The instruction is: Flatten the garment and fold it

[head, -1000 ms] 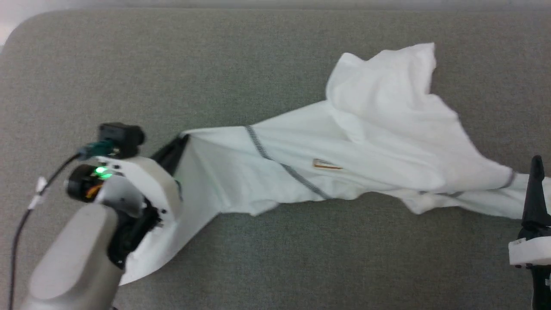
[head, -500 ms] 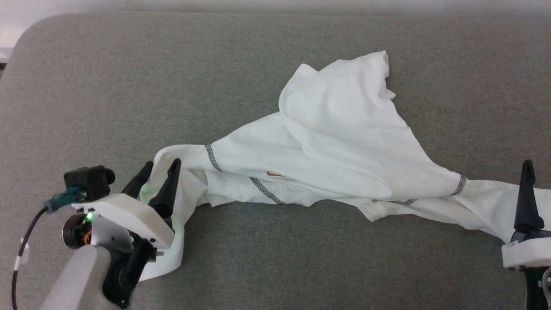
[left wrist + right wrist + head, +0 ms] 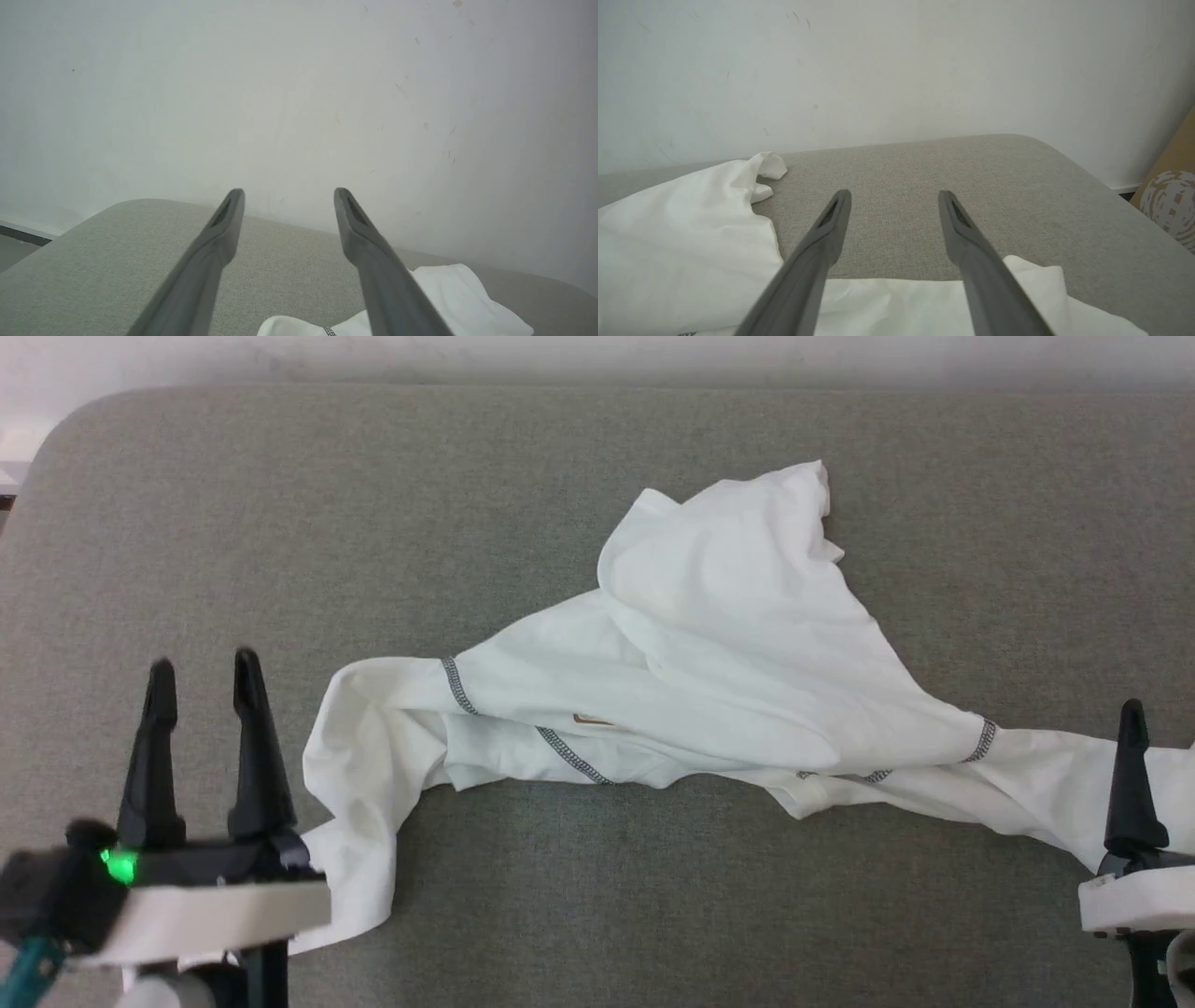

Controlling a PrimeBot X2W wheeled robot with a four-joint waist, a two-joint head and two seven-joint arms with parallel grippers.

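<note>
**Head and wrist views.** The garment (image 3: 728,644), white and crumpled, lies on the grey table (image 3: 280,523), from the table's left part to its right part. It is unfolded and not flat.

- **Body:** bunched into a peak (image 3: 747,541) toward the table's far side.
- **Left sleeve** (image 3: 355,840): bends toward the table's near edge.
- **Right sleeve** (image 3: 1055,784): stretches toward the table's right edge.
- **Markings:** dark zigzag seams (image 3: 569,756) cross the cloth near a small brown logo (image 3: 591,719) at the table's middle.

The left gripper (image 3: 203,663) stands over the table's near left part, just beside the left sleeve. Its fingers are spread apart and hold nothing. Whether its pale base touches the sleeve end cannot be told.

The right gripper (image 3: 894,192) is over the table's near right part, with one finger (image 3: 1132,775) showing in the head view. Its fingers are likewise spread, with bare table between the tips. White cloth lies under them lower down, ungripped.

A pale wall (image 3: 299,93) rises behind the table's far edge. Brown cardboard (image 3: 1171,196) stands past the table's right corner.
</note>
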